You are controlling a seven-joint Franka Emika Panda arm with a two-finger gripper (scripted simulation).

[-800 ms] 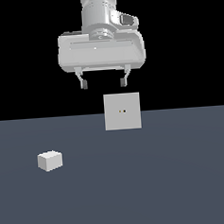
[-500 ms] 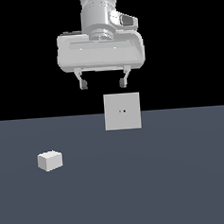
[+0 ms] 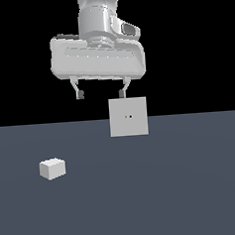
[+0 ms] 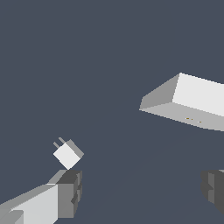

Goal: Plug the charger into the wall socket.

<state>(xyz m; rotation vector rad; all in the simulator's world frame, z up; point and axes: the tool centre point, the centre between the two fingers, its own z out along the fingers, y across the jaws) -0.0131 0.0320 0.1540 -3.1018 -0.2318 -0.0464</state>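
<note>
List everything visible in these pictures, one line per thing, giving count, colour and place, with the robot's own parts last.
Small off-white rectangular charger block: one, off-white, lying on the floor toward the exterior view's left; the wrist view shows two short prongs on it.
Flat light-grey square wall socket panel: one, light grey, standing upright near the middle of the exterior view, two tiny dark holes near its centre.
Dark grey-blue floor: one, dark grey-blue, beneath both things.
Robot arm: one, white-grey, coming down from above.
Gripper: one, white body with dark fingertips, open and empty, raised well above the floor.
</note>
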